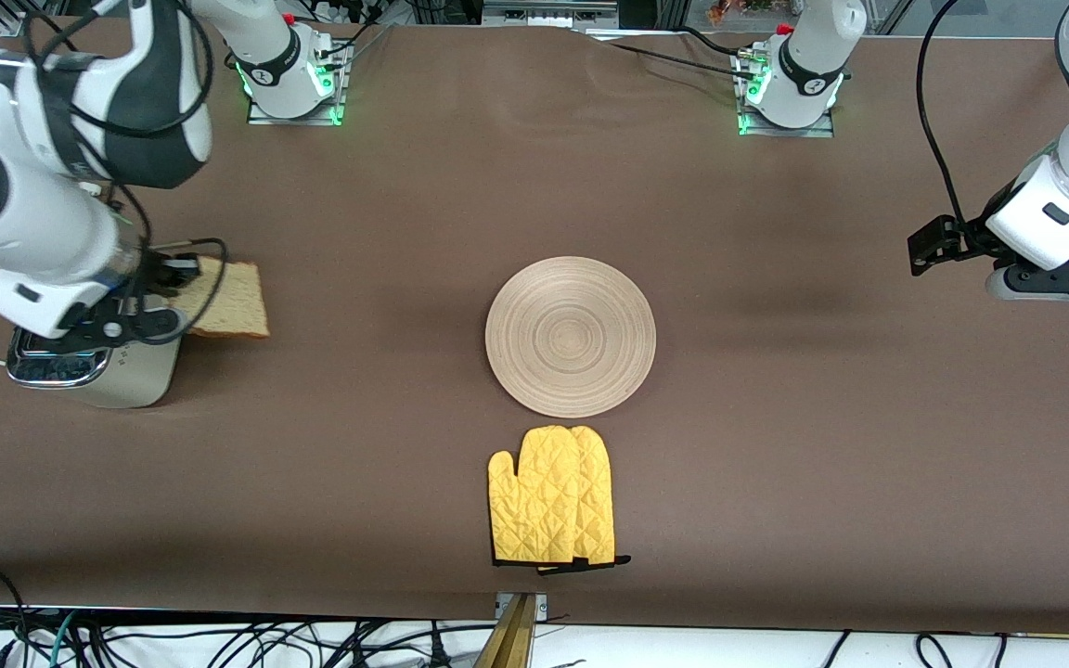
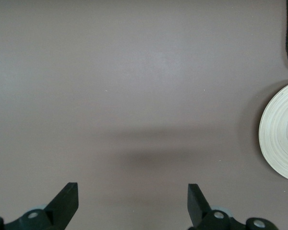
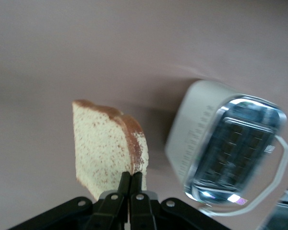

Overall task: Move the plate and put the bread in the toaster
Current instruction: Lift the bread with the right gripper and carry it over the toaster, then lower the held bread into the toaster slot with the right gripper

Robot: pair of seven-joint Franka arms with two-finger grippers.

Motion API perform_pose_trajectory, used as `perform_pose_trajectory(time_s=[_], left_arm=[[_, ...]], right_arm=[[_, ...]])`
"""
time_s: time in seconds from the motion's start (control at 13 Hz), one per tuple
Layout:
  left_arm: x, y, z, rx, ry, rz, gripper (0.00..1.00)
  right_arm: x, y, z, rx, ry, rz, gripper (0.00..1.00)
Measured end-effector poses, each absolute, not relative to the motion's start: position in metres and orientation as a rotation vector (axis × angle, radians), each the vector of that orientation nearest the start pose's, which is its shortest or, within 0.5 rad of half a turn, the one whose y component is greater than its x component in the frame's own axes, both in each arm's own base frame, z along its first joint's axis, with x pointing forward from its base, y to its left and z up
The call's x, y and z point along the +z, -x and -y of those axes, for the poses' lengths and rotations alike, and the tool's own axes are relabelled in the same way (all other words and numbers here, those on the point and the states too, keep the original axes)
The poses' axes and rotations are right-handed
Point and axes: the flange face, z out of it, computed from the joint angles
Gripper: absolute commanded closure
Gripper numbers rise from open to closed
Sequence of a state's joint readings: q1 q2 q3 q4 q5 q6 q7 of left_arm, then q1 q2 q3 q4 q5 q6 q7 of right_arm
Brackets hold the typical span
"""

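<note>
Speckled bread (image 3: 108, 146) pinched in right pincer (image 3: 130, 181), held beside the toaster (image 3: 230, 153). Left pincer (image 2: 133, 203) waits spread wide, empty, above bare bench (image 2: 134, 86).

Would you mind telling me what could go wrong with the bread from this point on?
The right gripper pinches the bread only at one crust edge, so the slice may sag or slip. The bread hangs beside the toaster, not over its slots, and may catch on the chrome top. The left gripper waits open over bare table.

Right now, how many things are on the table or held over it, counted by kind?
Plate: 1
Bread slice, held in the right gripper: 1
Toaster: 1
Yellow oven mitts: 2
Total: 5
</note>
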State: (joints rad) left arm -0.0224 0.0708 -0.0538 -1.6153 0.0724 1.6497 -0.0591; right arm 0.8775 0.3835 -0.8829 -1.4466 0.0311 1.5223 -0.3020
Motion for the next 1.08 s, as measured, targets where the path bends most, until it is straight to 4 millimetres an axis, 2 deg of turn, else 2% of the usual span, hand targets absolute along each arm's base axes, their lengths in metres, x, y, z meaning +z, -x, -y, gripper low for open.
perform_pose_trajectory(time_s=[0.38,0.54,0.85,0.92,1.08], left_arm=[[0.57,-0.578,0.036,0.051,3.07,-0.037,0.0],[0.57,-0.578,0.036,0.051,3.07,-0.037,0.0],[0.57,-0.578,0.036,0.051,3.07,-0.038,0.0],[0.57,-0.578,0.036,0.052,3.07,-0.037,0.0],[0.57,-0.578,0.036,0.052,3.07,-0.037,0.0]], right_arm=[[0.541,-0.617,-0.051,0.451,3.538,0.626,1.0],[0.543,-0.621,-0.03,0.488,3.604,0.621,1.0],[0.533,-0.636,0.04,0.528,3.704,0.591,1.0],[0.528,-0.637,0.051,0.525,3.713,0.561,1.0],[0.515,-0.638,0.055,0.529,3.728,0.494,1.0]])
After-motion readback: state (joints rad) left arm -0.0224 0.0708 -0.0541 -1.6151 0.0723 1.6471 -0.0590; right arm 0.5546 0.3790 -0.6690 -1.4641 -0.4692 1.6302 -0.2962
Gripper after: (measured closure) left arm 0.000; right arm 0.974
